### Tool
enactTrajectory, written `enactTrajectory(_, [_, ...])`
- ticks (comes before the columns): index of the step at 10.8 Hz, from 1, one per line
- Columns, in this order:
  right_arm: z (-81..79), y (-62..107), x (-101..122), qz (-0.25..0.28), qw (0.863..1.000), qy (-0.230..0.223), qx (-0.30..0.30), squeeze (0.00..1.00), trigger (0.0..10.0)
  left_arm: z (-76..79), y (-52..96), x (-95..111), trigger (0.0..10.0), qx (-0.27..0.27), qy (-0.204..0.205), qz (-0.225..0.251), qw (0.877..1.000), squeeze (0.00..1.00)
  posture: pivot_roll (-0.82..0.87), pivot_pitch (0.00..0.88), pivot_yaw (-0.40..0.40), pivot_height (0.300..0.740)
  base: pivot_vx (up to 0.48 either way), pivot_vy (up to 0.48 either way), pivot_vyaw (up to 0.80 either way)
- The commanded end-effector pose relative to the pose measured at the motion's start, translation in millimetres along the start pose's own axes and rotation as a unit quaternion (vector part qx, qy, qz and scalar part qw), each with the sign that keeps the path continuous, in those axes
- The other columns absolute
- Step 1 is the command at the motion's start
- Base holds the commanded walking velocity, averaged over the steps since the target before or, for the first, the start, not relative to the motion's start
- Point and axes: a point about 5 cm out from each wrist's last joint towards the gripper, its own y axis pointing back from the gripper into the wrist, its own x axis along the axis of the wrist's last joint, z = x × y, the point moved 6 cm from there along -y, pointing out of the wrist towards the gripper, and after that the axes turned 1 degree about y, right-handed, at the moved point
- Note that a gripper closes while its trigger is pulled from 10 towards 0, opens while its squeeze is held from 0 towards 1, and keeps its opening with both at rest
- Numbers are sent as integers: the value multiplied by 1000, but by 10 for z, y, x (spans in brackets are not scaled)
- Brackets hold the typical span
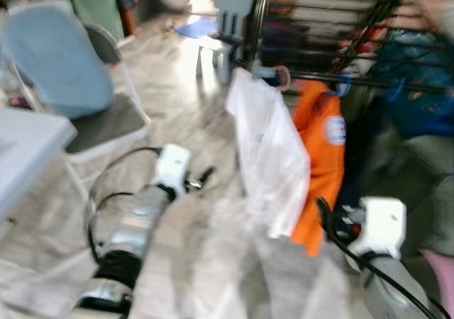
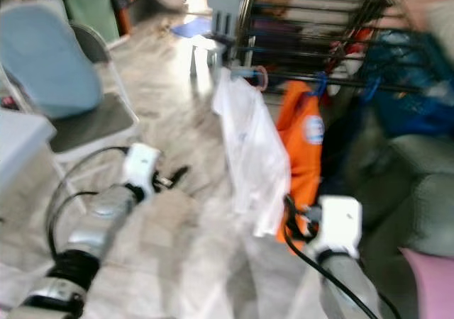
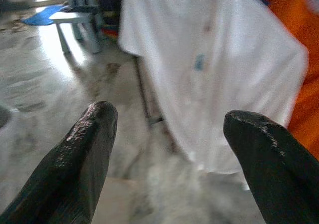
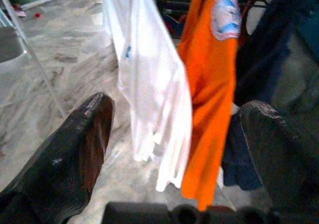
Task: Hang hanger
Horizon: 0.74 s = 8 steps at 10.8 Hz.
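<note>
Your marble floor (image 1: 177, 92) runs to a dark drying rack (image 1: 319, 28), where a white shirt (image 1: 273, 156) and orange shirt (image 1: 323, 149) hang side by side. Left gripper (image 3: 164, 149) and right gripper (image 4: 179, 144) are both spread wide, empty.

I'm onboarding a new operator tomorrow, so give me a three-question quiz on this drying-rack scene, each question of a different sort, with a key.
1. True or false: the white shirt hangs on the black metal drying rack beside the orange garment with a round badge.
2. Multiple choice: the left gripper is A) open and holding nothing, B) shut on a hanger, C) shut on a sleeve.
3. Fill in: the folding chair on the robot's left carries a ____ coloured cloth over its back.

Key: 1 true; 2 A; 3 blue.
</note>
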Motion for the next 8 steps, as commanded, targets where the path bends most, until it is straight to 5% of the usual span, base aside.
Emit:
enactTrajectory(1, [72, 4, -14, -2, 1000, 4, -11, 0, 10000, 75, -37, 40, 10000, -11, -7, 4, 1000, 0, 10, 0, 3, 740, 0, 472, 0])
enactTrajectory(2, [84, -3, -11, -1, 1000, 3, -14, 0, 10000, 74, -38, 44, 10000, -11, -6, 5, 1000, 0, 11, 0, 3, 740, 0, 458, 0])
enactTrajectory(8, [88, -11, -32, 5, 999, -17, -36, 0, 10000, 121, -26, 35, 10000, -21, 10, 12, 1000, 0, 9, 0, 1, 740, 0, 0, 0])
